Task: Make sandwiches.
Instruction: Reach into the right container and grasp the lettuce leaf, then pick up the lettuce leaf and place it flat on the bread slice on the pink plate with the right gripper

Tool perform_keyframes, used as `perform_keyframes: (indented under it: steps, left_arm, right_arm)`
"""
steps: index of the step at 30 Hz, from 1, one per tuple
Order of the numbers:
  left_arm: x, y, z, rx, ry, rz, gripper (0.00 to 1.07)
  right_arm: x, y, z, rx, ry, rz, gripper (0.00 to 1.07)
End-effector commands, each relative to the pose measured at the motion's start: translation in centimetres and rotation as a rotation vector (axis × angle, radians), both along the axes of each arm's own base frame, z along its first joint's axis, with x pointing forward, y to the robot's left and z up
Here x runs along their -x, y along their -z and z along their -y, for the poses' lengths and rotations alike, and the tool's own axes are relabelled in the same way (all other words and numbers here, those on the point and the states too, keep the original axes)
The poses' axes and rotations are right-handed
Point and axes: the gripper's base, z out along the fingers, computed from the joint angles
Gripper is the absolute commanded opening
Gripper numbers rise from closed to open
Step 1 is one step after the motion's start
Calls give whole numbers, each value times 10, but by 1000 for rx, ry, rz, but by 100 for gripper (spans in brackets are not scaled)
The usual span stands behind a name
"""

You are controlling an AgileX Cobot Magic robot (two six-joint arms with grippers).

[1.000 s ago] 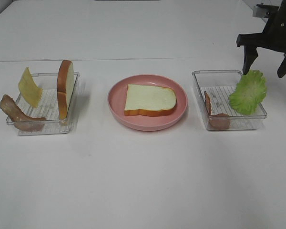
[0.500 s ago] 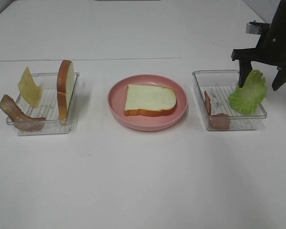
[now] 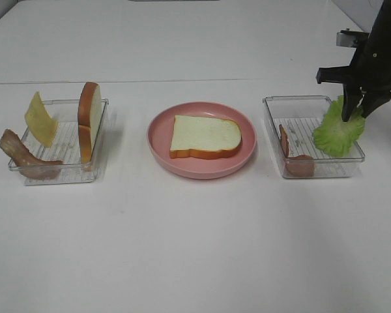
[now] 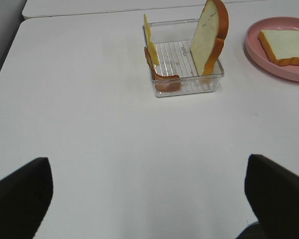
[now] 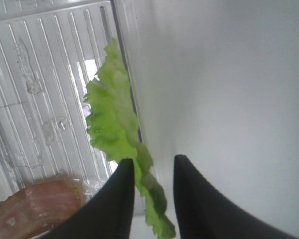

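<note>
A white bread slice (image 3: pixel 205 137) lies flat on the pink plate (image 3: pixel 202 171) in the middle. My right gripper (image 3: pixel 356 112) is closing around the top edge of the green lettuce leaf (image 3: pixel 337 134), which leans on the right wall of the right clear tray (image 3: pixel 313 175). In the right wrist view the fingers (image 5: pixel 117 199) are still apart around the lettuce leaf (image 5: pixel 109 119). The left tray (image 3: pixel 58 177) holds a yellow cheese square (image 3: pixel 39 119), an upright bread slice (image 3: pixel 88 120) and a bacon strip (image 3: pixel 26 158). My left gripper (image 4: pixel 149 169) is open, high over bare table, well short of that tray (image 4: pixel 187 88).
Brown meat pieces (image 3: pixel 300 166) lie at the front left of the right tray and also show in the right wrist view (image 5: pixel 35 209). The left wrist view shows the plate's rim (image 4: pixel 289 74). White table surrounds the plate and both trays.
My right gripper came down from above the right tray onto the lettuce leaf and its fingers are closing around the leaf's top edge. Everything else stayed still.
</note>
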Motion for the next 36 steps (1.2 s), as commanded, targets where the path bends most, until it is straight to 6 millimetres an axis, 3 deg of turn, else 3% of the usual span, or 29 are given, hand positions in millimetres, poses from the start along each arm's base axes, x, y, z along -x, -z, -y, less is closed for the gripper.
perform_keyframes:
  steps: [1, 9, 11, 17, 21, 22, 25, 27, 28, 30, 36]
  left_arm:
    - [2, 0, 0, 5, 5, 17, 100]
    - [2, 0, 0, 5, 5, 17, 100]
    - [2, 0, 0, 5, 5, 17, 100]
    - [2, 0, 0, 5, 5, 17, 100]
    - [2, 0, 0, 5, 5, 17, 100]
    - [2, 0, 0, 5, 5, 17, 100]
    - [2, 0, 0, 5, 5, 17, 100]
    - [2, 0, 0, 5, 5, 17, 100]
    - [2, 0, 0, 5, 5, 17, 100]
    - [2, 0, 0, 5, 5, 17, 100]
    - [2, 0, 0, 5, 5, 17, 100]
  right_arm:
    - [10, -2, 1, 0, -13, -95, 23]
    - [10, -2, 1, -3, -12, -96, 21]
    - [10, -2, 1, -3, -10, -99, 3]
    - [10, -4, 1, -4, -9, -95, 0]
    - [14, -27, -2, -26, -3, -41, 0]
    - [17, -45, -3, -38, -1, -2, 0]
    - [19, -54, -4, -46, 1, 19, 0]
    - [27, -86, -8, -92, 7, 99, 0]
    - [27, -86, -8, -92, 7, 99, 0]
    - [32, -108, -14, -153, 12, 164, 0]
    - [33, -129, -34, -351, -5, 256, 0]
